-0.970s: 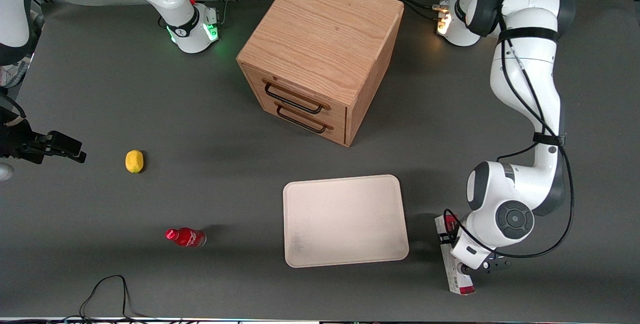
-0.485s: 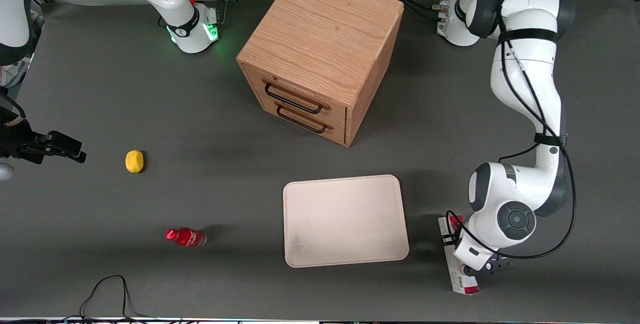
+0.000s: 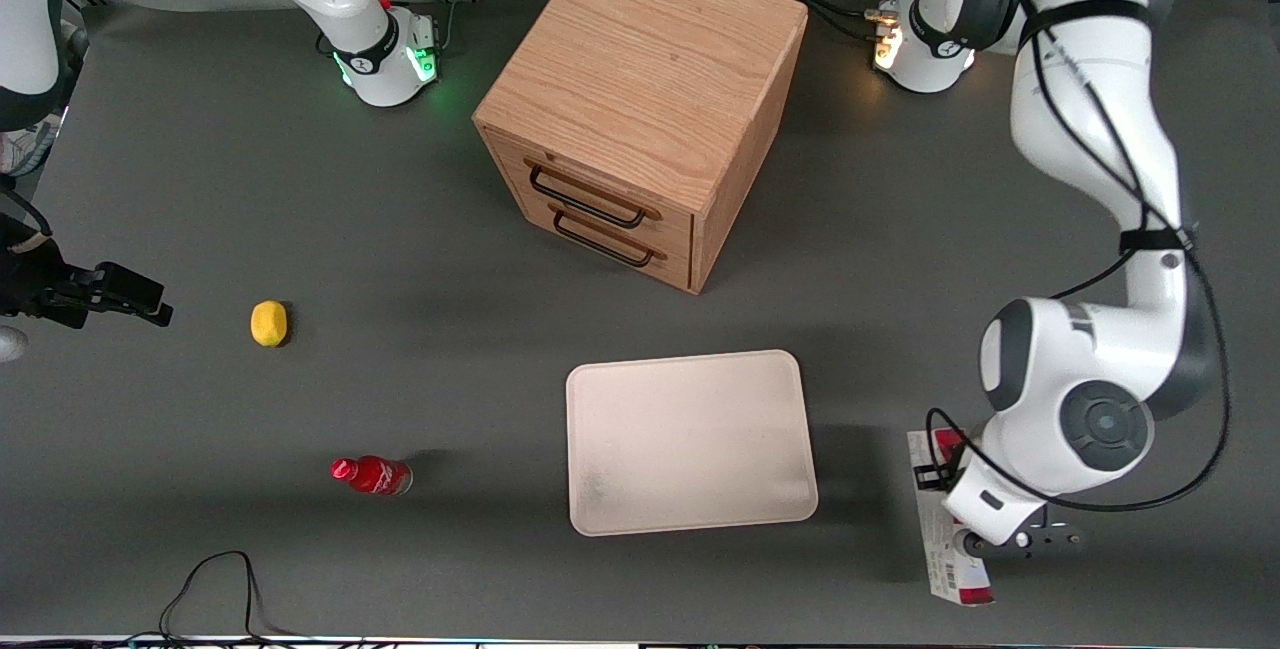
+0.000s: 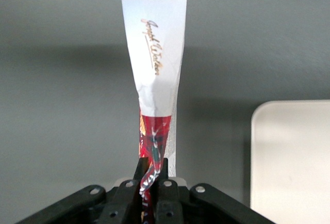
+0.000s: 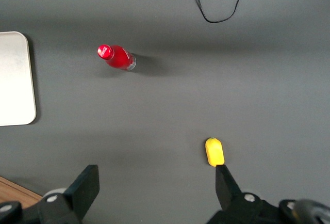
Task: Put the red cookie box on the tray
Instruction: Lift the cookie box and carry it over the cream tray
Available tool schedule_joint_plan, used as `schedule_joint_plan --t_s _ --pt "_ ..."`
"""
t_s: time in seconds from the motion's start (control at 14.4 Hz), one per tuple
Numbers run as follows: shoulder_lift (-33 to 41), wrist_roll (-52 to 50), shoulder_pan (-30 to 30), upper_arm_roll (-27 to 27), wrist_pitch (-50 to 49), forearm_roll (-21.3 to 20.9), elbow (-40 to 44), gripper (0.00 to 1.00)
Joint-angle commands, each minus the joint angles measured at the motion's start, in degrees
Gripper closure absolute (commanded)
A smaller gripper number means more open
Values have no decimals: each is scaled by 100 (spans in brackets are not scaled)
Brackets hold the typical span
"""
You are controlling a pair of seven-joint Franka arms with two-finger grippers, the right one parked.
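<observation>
The red cookie box (image 3: 947, 554), long and slim with a white panel and red ends, hangs well above the table beside the tray, toward the working arm's end. The wrist view shows my gripper (image 4: 153, 170) shut on one red end of the box (image 4: 155, 53), which is pinched thin between the fingers. From the front, the arm's wrist hides the fingers and part of the box. The pale cream-pink tray (image 3: 690, 444) lies flat with nothing on it, and its rim (image 4: 291, 157) is apart from the box.
A wooden drawer cabinet (image 3: 640, 109) stands farther from the front camera than the tray. A small red bottle (image 3: 372, 475) and a yellow lemon (image 3: 268, 322) lie toward the parked arm's end. A black cable (image 3: 215, 579) loops near the table's front edge.
The arm has risen but stayed about where it was over the table. The box stayed in the gripper and moved with it.
</observation>
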State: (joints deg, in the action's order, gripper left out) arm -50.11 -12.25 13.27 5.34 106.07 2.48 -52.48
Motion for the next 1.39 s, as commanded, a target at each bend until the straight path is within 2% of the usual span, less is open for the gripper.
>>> schedule_joint_plan --t_s 0.0,0.14,0.28,0.62,0.76,0.83,1.04,1.32 --pt "203 135 97 -6 -910 69 543 100" --pt "212 -206 193 -208 -1263 182 721 100" --pt "221 -1091 342 -515 -1247 192 765 100" --pt "-165 -1920 975 -525 -686 95 590 100" --pt "-428 -2316 1256 -525 -265 -386 345 100" --pt "-482 -2457 1318 -525 -80 -484 170 100" --pt "-508 -2493 1371 -517 588 -572 -411 100" --pt "-579 -2485 1424 -508 722 -740 -439 100"
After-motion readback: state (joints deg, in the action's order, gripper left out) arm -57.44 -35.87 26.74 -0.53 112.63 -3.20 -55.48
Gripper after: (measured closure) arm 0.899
